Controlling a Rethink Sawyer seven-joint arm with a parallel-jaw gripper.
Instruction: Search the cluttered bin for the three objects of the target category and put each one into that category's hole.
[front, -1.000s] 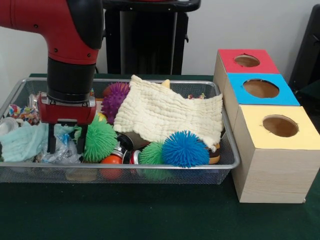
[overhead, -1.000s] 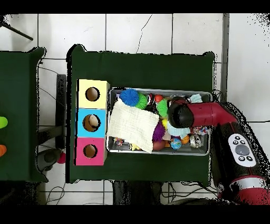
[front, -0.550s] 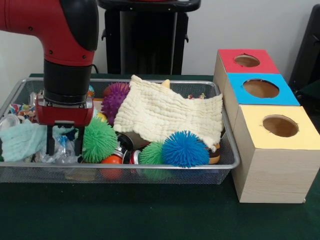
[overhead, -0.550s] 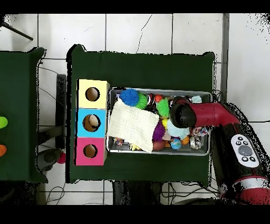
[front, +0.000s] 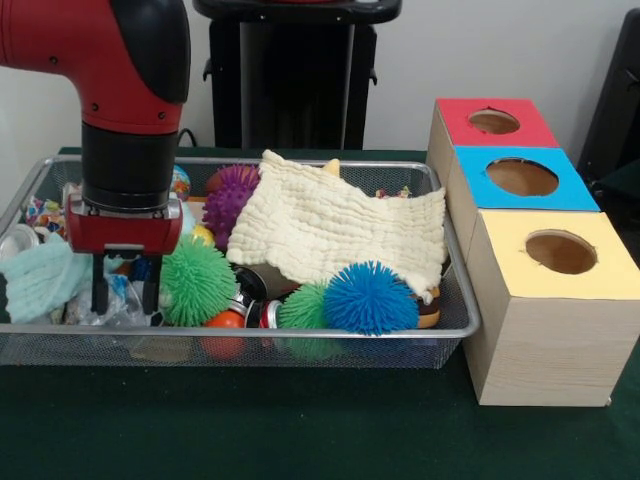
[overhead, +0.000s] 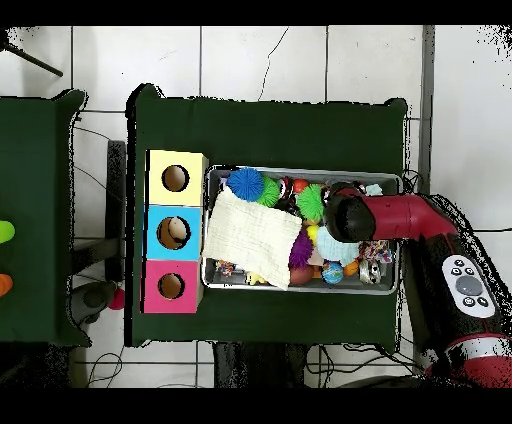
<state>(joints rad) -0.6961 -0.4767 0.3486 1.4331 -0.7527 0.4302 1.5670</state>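
Note:
My gripper (front: 125, 287) hangs low in the left end of the wire bin (front: 330, 334), open, with its fingers (front: 99, 285) straddling crinkled clear plastic (front: 122, 300). A green spiky ball (front: 197, 280) sits just right of it, touching the right finger. A mint cloth (front: 40, 280) lies to its left. Further right are a second green spiky ball (front: 303, 308), a blue spiky ball (front: 370, 297) and a purple spiky ball (front: 230, 195). Seen from overhead, the arm's wrist (overhead: 342, 212) covers the gripper, beside the green ball (overhead: 310, 201).
A cream cloth (front: 340, 225) drapes over the bin's right half and hides what lies under it. Three boxes with round holes stand in a row beside the bin: red (front: 493, 122), blue (front: 522, 178), yellow (front: 560, 252). Small toys and cans crowd the bin floor.
The arm has shifted slightly toward the bin's left end in the front view, with the gripper staying low and open. The green spiky ball beside it has stayed in place.

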